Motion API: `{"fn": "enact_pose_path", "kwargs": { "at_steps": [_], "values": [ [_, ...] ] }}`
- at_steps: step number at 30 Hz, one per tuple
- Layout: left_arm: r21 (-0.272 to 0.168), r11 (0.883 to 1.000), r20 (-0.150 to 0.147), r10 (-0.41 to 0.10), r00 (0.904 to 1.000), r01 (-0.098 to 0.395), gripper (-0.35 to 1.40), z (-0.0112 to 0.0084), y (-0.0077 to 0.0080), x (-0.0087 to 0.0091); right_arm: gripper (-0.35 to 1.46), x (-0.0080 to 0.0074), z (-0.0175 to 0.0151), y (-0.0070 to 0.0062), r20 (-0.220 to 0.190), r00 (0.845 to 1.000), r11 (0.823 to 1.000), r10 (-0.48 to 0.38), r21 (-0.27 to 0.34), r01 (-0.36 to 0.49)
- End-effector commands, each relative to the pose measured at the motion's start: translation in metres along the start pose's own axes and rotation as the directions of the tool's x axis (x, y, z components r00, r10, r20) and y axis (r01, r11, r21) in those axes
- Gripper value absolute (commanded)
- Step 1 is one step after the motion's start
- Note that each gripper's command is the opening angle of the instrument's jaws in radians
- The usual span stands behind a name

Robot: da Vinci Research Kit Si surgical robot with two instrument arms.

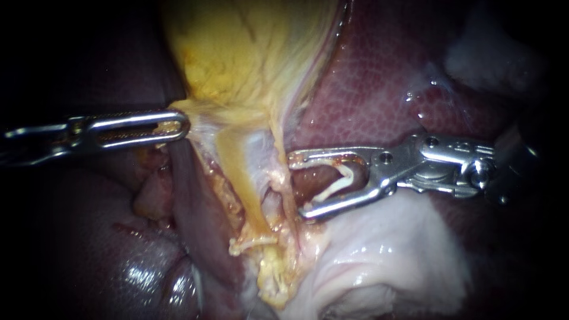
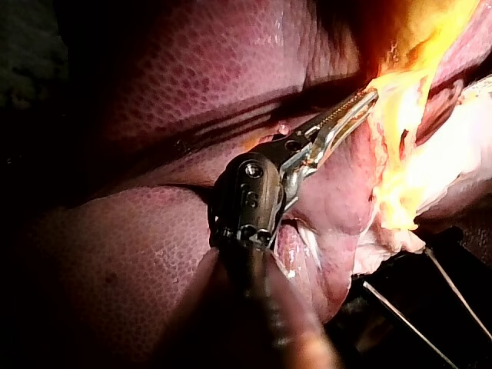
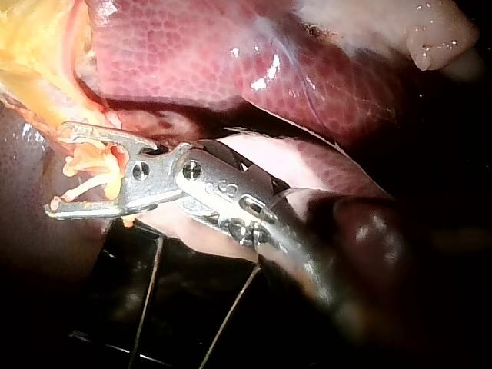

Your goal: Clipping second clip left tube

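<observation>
The yellow gallbladder (image 1: 237,47) hangs from above. My left instrument (image 1: 178,126) is shut on its lower edge and holds it taut; the left wrist view shows those jaws (image 2: 371,95) biting the yellow tissue. Below that edge run a yellow tube (image 1: 240,172) and, to its right, a thin pale tube (image 1: 277,178). A pale clip (image 1: 252,242) crosses the yellow tube low down. My right instrument (image 1: 298,185) stands just right of the pale tube, jaws wide apart, holding an open white clip (image 1: 341,181). The right wrist view shows these jaws (image 3: 60,167) and their clip (image 3: 92,184).
Dark red liver (image 1: 379,77) lies behind and to the right of the right instrument. A lobe of liver (image 1: 136,272) fills the lower left. White fatty tissue (image 1: 379,249) bulges under the right instrument's lower jaw. Brown tissue (image 1: 311,181) shows between its jaws.
</observation>
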Motion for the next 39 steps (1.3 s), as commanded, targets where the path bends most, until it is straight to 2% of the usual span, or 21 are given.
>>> {"fn": "enact_pose_path", "kwargs": {
  "at_steps": [1,6,10,15,21,24,28,33,39],
  "values": [
    [0.0,1.0,0.0,0.0,1.0,0.0,-0.35,0.0,0.0,0.0,0.6,0.0,0.0,0.0,0.0,1.0,1.0,0.0,0.0,0.0],
    [0.0,1.0,0.0,0.0,1.0,0.0,-0.35,0.0,0.0,0.0,0.6,-0.0004,0.0002,0.0,0.001,1.0,1.0,-0.003,-0.001,0.003],
    [0.0,1.0,0.0,0.0,1.0,0.0,-0.35,-0.0002,-0.0001,-0.0001,0.6,-0.0021,0.0008,0.0002,0.005,1.0,1.0,-0.012,0.005,0.012],
    [0.003,1.0,0.004,-0.003,1.0,0.003,-0.35,-0.0007,-0.0005,-0.0003,0.6,-0.0058,0.0024,0.0013,0.008,1.0,1.0,-0.027,0.012,0.026],
    [0.003,1.0,0.007,-0.004,1.0,0.004,-0.35,-0.0011,-0.0008,-0.0003,0.59,-0.0122,0.0042,0.0032,0.064,0.998,1.0,0.013,0.019,-0.014],
    [0.003,1.0,0.007,0.002,1.0,-0.002,-0.35,-0.0013,-0.001,-0.0002,0.59,-0.0148,0.0049,0.0041,0.096,0.995,0.999,0.029,0.012,-0.031],
    [0.001,1.0,0.011,0.0,0.9999,0.0,-0.35,-0.0015,-0.0015,-0.0002,0.59,-0.0171,0.0058,0.005,0.106,0.993,0.999,0.046,0.016,-0.048],
    [-0.003,1.0,0.016,-0.001,0.9999,0.001,-0.35,-0.0016,-0.0019,-0.0002,0.59,-0.0181,0.0071,0.0054,0.123,0.991,0.999,0.046,0.017,-0.048],
    [-0.001,1.0,0.015,-0.002,0.9999,0.002,-0.35,-0.0016,-0.0025,-0.0002,0.59,-0.0178,0.0084,0.0056,0.123,0.991,0.999,0.047,0.017,-0.049]
  ]
}}
